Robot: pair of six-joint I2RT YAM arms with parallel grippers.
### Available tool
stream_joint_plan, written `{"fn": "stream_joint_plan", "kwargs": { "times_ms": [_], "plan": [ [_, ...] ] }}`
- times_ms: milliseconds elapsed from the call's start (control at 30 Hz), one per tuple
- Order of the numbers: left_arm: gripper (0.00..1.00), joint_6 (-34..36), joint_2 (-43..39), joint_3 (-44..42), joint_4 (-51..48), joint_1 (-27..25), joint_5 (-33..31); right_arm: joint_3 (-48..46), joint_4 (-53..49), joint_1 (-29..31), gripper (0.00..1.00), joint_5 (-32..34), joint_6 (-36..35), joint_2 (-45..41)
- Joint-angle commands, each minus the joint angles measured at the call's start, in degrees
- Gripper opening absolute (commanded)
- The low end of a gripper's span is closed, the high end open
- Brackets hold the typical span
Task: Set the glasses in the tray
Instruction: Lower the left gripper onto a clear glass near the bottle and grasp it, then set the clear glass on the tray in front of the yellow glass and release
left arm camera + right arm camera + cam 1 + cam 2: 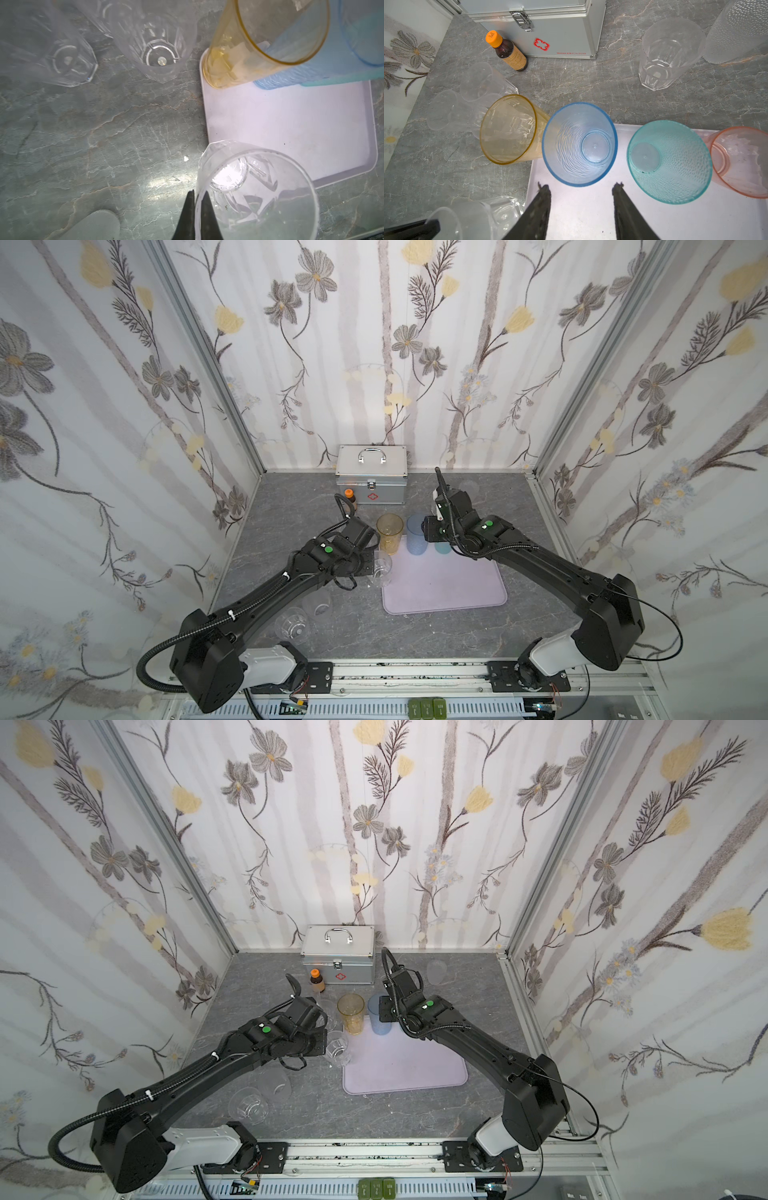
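Two clear glasses (291, 624) on table (415, 635), near-left of tray (457, 585). L fingers (188, 212) clamped on clear tumbler (255, 197) at tray's left edge, not yet in. R fingers (537, 212) apart, empty, over tray. Four tinted glasses (579, 143) line tray's far edge; approx a third done, more beyond tray.

twelve glasses (579, 143), one tray (449, 585), one bottle (510, 52), one case (371, 472)

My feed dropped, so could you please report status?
Left end effector shut on clear glass at tray edge. Right end effector open, empty, over tray. Nothing blocking.
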Motion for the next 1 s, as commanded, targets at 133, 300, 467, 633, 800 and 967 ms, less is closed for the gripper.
{"fn": "stream_joint_plan", "kwargs": {
  "times_ms": [133, 300, 467, 633, 800, 967],
  "plan": [
    [0.0, 0.4, 6.5, 3.4, 1.2, -1.8, -3.3, -0.5, 0.8, -0.4, 0.49, 0.6, -0.4, 0.0],
    [0.0, 1.0, 11.0, 6.2, 3.4, -2.2, -1.9, -0.8, 0.9, -0.6, 0.49, 0.7, -0.7, 0.1],
    [0.0, 2.3, 14.9, 7.7, 4.1, -2.3, -1.7, -1.8, 1.0, -1.1, 0.49, 1.0, -0.9, 0.0],
    [0.0, 2.8, 16.8, 7.9, 4.5, -2.5, -1.6, -2.9, 1.4, -1.7, 0.5, 1.0, -1.0, -0.2],
    [0.0, 3.0, 18.0, 7.9, 4.8, -2.5, -1.4, -3.1, 1.7, -2.0, 0.49, 0.6, -0.9, -0.2],
    [0.02, 3.2, 17.8, 8.0, 4.7, -2.5, -2.0, -3.1, 1.8, -2.1, 0.49, 0.5, -1.0, 0.0]
  ]
}}
